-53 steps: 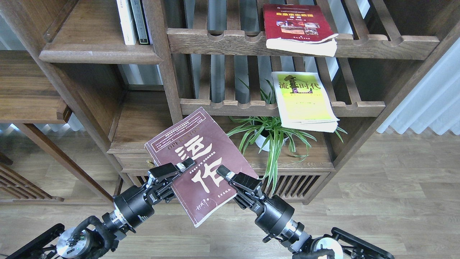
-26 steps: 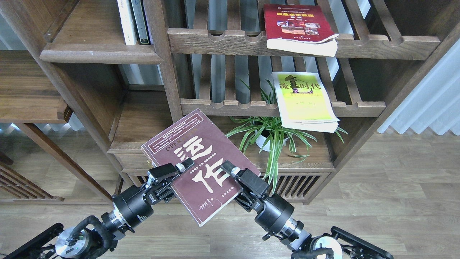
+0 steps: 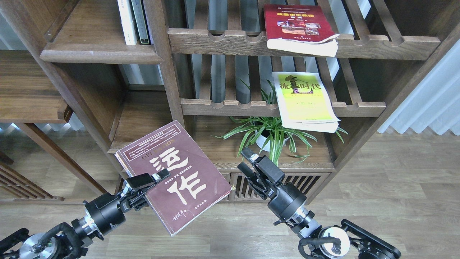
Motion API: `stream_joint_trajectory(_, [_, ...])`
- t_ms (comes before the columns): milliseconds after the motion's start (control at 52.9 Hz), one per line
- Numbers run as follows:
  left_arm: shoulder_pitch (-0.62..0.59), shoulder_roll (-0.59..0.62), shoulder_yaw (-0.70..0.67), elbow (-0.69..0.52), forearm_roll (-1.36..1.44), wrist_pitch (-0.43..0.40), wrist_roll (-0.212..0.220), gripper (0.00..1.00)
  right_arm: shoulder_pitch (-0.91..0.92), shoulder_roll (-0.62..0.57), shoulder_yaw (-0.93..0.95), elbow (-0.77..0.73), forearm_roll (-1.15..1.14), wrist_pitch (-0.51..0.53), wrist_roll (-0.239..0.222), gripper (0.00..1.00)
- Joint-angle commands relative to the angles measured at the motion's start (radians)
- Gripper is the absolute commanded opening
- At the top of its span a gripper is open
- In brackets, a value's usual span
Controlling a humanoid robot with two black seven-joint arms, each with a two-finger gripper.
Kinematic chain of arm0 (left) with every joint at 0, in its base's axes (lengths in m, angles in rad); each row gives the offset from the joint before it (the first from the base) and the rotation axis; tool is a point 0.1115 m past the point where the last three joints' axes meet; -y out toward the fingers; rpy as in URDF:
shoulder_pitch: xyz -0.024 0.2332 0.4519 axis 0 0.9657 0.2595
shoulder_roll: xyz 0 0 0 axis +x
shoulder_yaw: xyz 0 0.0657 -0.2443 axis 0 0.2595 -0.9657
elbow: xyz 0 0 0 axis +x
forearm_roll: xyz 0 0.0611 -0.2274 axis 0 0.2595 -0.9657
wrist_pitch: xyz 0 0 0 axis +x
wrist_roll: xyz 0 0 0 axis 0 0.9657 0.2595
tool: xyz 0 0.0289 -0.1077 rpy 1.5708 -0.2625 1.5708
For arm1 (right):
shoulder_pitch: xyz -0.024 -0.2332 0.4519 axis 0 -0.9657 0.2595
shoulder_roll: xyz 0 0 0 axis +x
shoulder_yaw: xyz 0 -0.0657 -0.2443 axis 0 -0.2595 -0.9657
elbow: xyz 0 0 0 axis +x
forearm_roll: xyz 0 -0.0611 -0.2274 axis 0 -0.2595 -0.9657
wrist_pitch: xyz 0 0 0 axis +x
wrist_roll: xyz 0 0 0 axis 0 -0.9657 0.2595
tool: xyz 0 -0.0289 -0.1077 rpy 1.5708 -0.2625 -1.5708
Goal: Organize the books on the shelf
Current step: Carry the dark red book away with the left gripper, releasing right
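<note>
The left tool (image 3: 152, 181) grips the maroon book (image 3: 172, 174) by its left edge, one finger lying across the cover beside the big white Chinese characters. The book is held in the air, tilted, cover up, in front of the low cabinet section of the wooden bookcase and above the plank floor (image 3: 377, 187). The right tool (image 3: 246, 162) is apart from that book, off to its right, with its two fingers standing a narrow way open and nothing between them; it points up toward the spider plant (image 3: 273, 135) in its white pot.

The yellow-green book (image 3: 303, 99) lies cover up on the lower slatted rack (image 3: 230, 107), its near end hanging over the notched front rail. The red book (image 3: 298, 25) lies the same way on the upper slatted rack (image 3: 215, 41), its pages sagging past the rail. At upper left is the solid shelf (image 3: 97, 54), a dark brown plank with a rounded front edge; two upright books (image 3: 133, 21) stand at its right end against the post.
</note>
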Motion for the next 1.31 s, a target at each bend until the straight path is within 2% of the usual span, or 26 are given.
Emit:
stream_joint_trajectory(0, [0.000,0.002,-0.065,-0.001,0.067,0.000,0.001,0.07,-0.003,0.015,-0.002,0.000,-0.002,0.000,0.000,0.92])
stream_joint_trajectory(549, [-0.001,0.091,-0.266,-0.055,0.197,0.000,0.012,0.07,0.000,0.093,-0.002,0.000,-0.063,0.000,0.000,0.92])
stream_joint_trajectory(624, [-0.001,0.135,-0.312,-0.056,0.211,0.000,0.026,0.07,0.002,0.136,-0.002,0.000,-0.086,0.000,0.000,0.92])
stream_joint_trajectory(833, [-0.004,0.189,-0.427,-0.056,0.208,0.000,0.018,0.08,0.005,0.198,0.001,-0.002,-0.097,0.000,0.000,0.92])
stream_joint_trajectory(965, [-0.043,0.221,-0.495,-0.056,0.190,0.000,0.014,0.08,0.005,0.202,0.001,-0.003,-0.097,0.000,0.000,0.92])
stream_joint_trajectory(1287, [-0.188,0.255,-0.545,-0.044,0.164,0.000,0.015,0.09,0.005,0.205,-0.001,-0.014,-0.098,0.000,0.000,0.92])
